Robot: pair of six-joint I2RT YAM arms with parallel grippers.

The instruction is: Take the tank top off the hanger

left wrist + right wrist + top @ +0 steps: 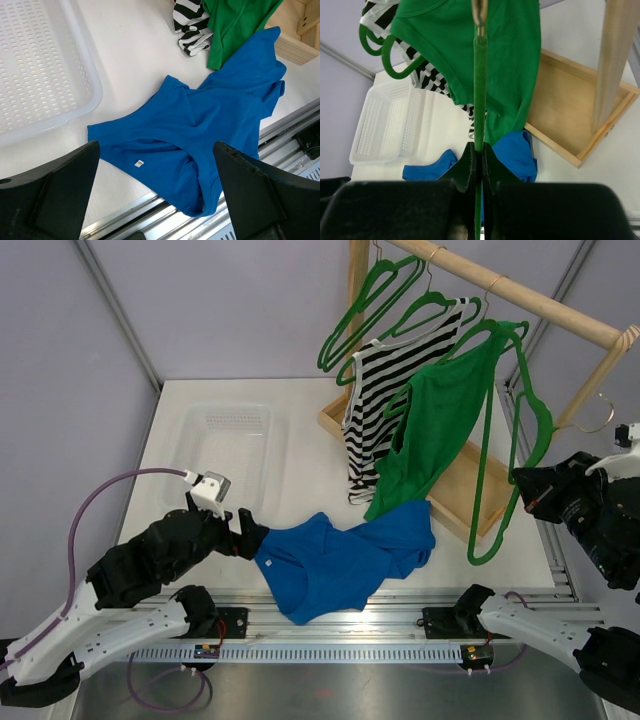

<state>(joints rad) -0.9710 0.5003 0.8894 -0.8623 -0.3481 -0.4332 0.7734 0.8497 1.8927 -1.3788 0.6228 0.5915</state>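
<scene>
Here's the blue tank top [340, 560], off any hanger and crumpled flat on the counter [300, 455] close to the front edge. One corner of it reaches up under the hem of the green top [440, 420]. The left fingers [256, 534] sit right at its left edge, spread wide with nothing between them; from the wrist view the blue cloth lies in the gap below them.

Over on the right, the right fingers [479, 157] are pinched tight on the thin bar of a green hanger [480, 90], which is held in the air, off the wooden rail [520, 302]. The green top and a striped top [385, 390] hang from that rail. A white basket [225, 440] sits on the counter to the left, beyond the blue tank top.
</scene>
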